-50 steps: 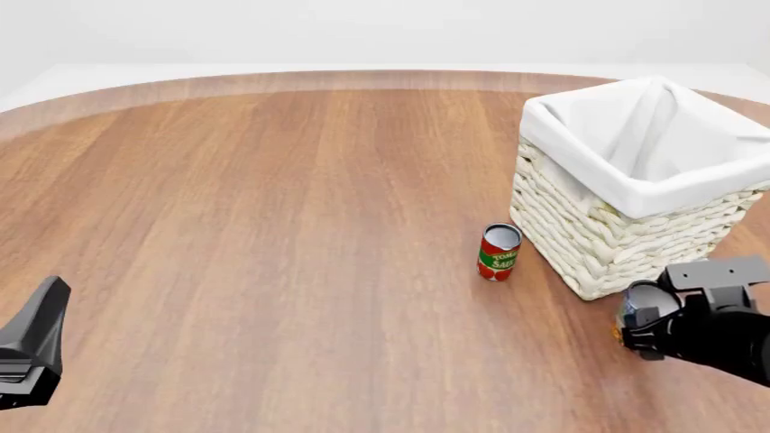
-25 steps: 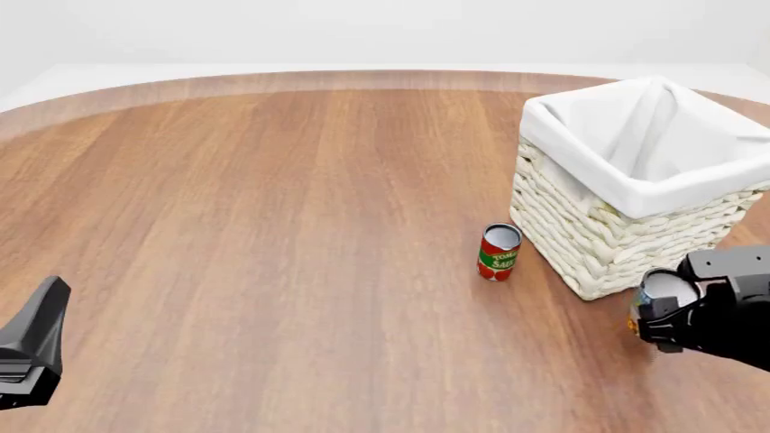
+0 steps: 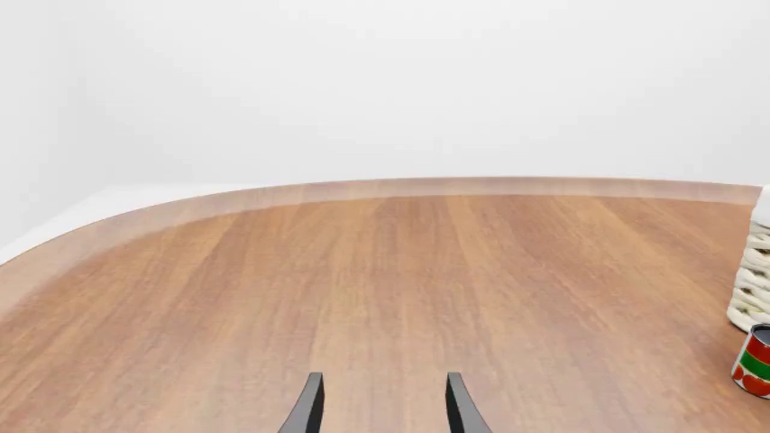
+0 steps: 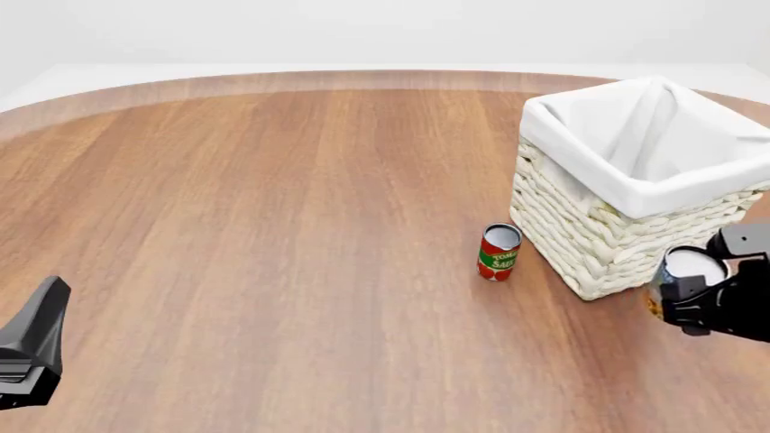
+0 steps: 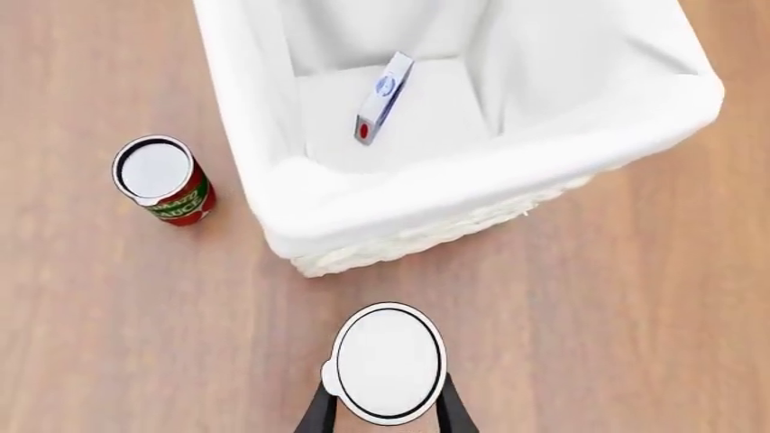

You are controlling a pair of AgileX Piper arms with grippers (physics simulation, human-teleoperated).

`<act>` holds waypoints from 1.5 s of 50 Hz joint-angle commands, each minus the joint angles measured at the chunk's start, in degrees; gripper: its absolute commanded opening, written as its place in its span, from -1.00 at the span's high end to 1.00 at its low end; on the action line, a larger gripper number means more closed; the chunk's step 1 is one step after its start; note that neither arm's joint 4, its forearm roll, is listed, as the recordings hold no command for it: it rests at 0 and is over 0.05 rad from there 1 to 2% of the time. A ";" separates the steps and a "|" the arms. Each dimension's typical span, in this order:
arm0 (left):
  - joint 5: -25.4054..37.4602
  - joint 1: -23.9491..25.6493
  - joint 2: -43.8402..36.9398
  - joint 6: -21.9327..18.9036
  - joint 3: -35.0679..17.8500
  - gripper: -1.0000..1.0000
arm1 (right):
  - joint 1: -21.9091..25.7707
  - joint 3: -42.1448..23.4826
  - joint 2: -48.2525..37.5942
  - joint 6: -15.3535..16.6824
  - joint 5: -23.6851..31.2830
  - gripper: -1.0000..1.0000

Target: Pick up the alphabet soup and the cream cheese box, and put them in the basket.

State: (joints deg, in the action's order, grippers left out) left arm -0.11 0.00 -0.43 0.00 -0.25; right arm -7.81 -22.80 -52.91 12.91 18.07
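Observation:
My right gripper (image 4: 688,287) is shut on the alphabet soup (image 4: 690,267), a can whose white top (image 5: 388,362) faces the right wrist camera between the two fingers. It hangs beside the near right corner of the basket (image 4: 601,244), above the table. The cream cheese box (image 5: 382,97) stands on edge inside the basket (image 5: 277,194), on the white liner. My left gripper (image 3: 380,410) is open over bare wood at the near left, far from all of these; in the front view its dark body (image 4: 34,347) shows at the left edge.
A slim red-and-green tomato sauce can (image 4: 499,253) stands upright just left of the basket, and shows in both wrist views (image 5: 162,179) (image 3: 756,362). The round wooden table's far edge (image 4: 361,77) curves across the back.
My right gripper has carried the alphabet soup up and to the right, closer along the basket's near right corner. The left arm has not moved.

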 commanded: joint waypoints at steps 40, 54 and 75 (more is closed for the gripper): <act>0.00 0.00 0.00 0.00 0.00 -1.00 | -1.04 -17.96 6.79 3.20 17.31 1.00; 0.00 0.00 0.00 0.00 0.00 -1.00 | -0.81 -20.36 6.49 3.74 18.00 1.00; 0.00 0.00 0.00 0.00 0.00 -1.00 | -0.91 -28.19 4.76 4.56 20.13 1.00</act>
State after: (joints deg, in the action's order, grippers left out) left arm -0.11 0.00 -0.43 0.00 -0.25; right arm -8.74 -46.90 -47.66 18.14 37.31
